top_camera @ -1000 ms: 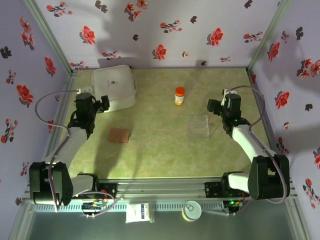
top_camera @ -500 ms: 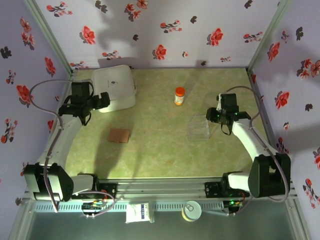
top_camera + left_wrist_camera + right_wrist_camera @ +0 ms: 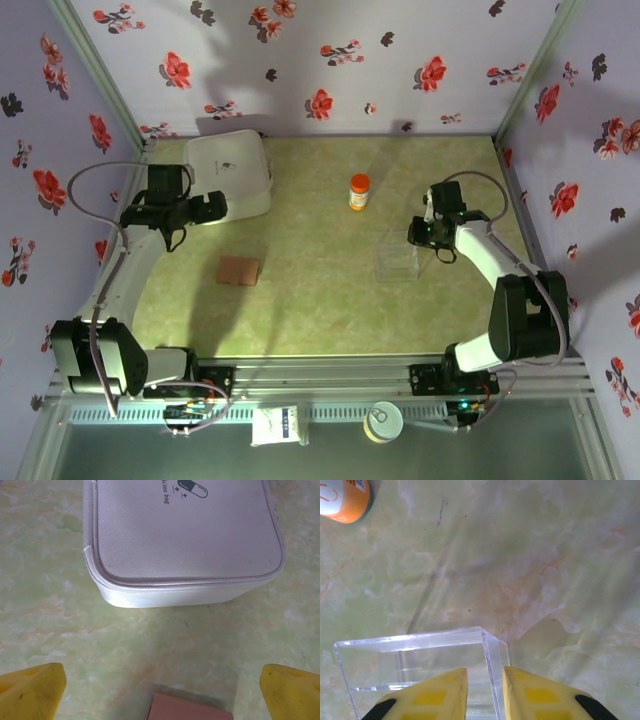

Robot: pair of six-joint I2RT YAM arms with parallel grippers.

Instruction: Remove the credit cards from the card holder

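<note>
The card holder [image 3: 239, 270] lies closed on the green table, a small brown rectangle left of centre; its far edge shows at the bottom of the left wrist view [image 3: 190, 712]. The credit cards are hidden. My left gripper [image 3: 215, 207] hangs wide open above the table between the white bag and the holder, its yellow fingertips [image 3: 35, 690] far apart with nothing between them. My right gripper [image 3: 418, 234] straddles the right wall of the clear box [image 3: 415, 655], jaws narrow [image 3: 485, 675], with a thin gap still showing beside the wall.
A white zipped medicine bag [image 3: 228, 172] sits at the back left, just beyond my left gripper [image 3: 160, 680]. An orange-capped bottle [image 3: 359, 191] stands at centre back, also seen as the bottle [image 3: 342, 500] beyond the box. The clear box [image 3: 397, 256] rests right of centre.
My right gripper came down to the clear box's right wall and narrowed its jaws around it. My left arm shifted only a little and still points right, over the spot between bag and holder.
</note>
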